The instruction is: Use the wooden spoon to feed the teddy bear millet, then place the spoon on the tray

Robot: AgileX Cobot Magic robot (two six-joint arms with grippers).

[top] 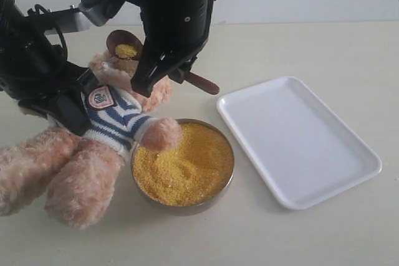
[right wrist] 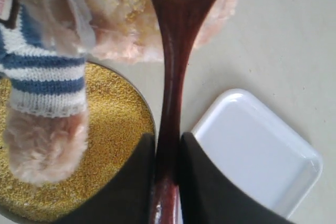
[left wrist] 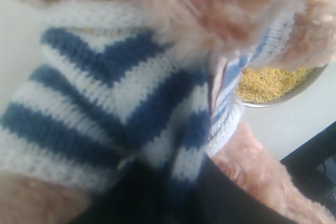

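Millet (top: pixel 187 166) fills the round metal bowl (top: pixel 182 207) on the tabletop (top: pixel 312 48), and one paw of the teddy bear (top: pixel 106 123) hangs over the grains. The bear sits just left of the bowl with its legs stretched out in front and its head largely hidden behind the right arm. The right end effector (right wrist: pixel 168 148) is clamped on the slim handle of the wooden spoon (top: pixel 124 47), whose round bowl carries a small heap of millet and sits against the bear's face. The left end effector (left wrist: pixel 168 203) is closed on the bear's striped shirt at the torso. The tray (top: pixel 299 141) lies flat just right of the bowl, with nothing on it
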